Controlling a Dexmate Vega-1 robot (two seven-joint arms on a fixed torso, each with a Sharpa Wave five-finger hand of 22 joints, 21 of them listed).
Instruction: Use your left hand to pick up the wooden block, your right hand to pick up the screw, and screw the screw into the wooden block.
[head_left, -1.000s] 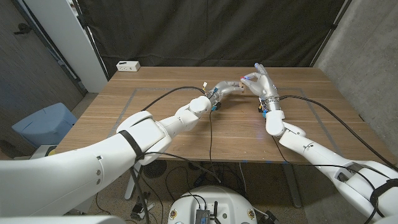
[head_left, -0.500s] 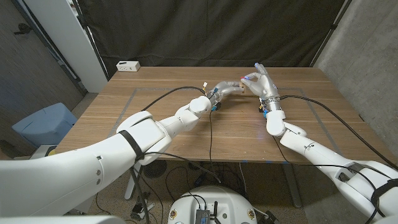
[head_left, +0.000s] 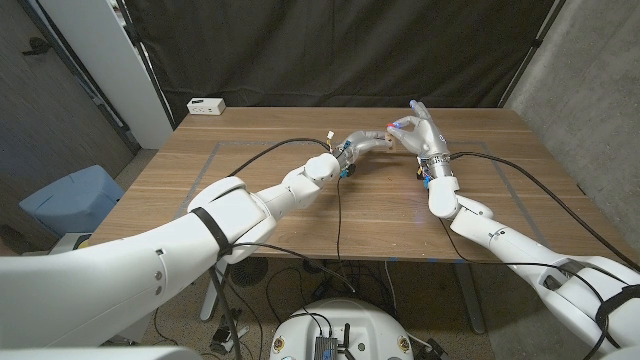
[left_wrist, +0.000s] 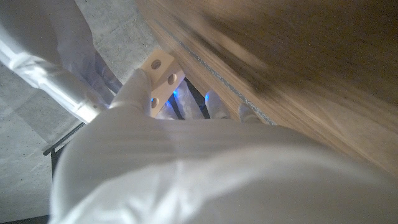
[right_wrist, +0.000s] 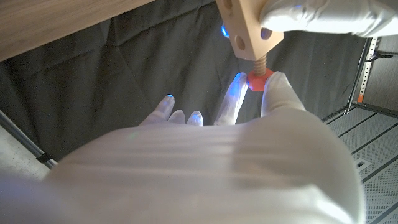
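Above the far middle of the table my left hand (head_left: 371, 139) holds a pale wooden block (right_wrist: 247, 28) with round holes; the block (left_wrist: 161, 73) also shows past my left hand (left_wrist: 180, 155) in the left wrist view. A screw (right_wrist: 258, 76) with a red head and a tan threaded shank stands partly in a hole of the block. My right hand (head_left: 417, 131) meets the left hand and pinches the red head between thumb and a finger (right_wrist: 229, 106), the other fingers spread. In the head view the block and screw show small between the two hands.
A small white box (head_left: 206, 105) sits at the table's far left corner. Black cables (head_left: 270, 150) trail from both wrists across the wooden table (head_left: 260, 160). A dark curtain hangs behind, and a blue bin (head_left: 70, 200) stands on the floor at left.
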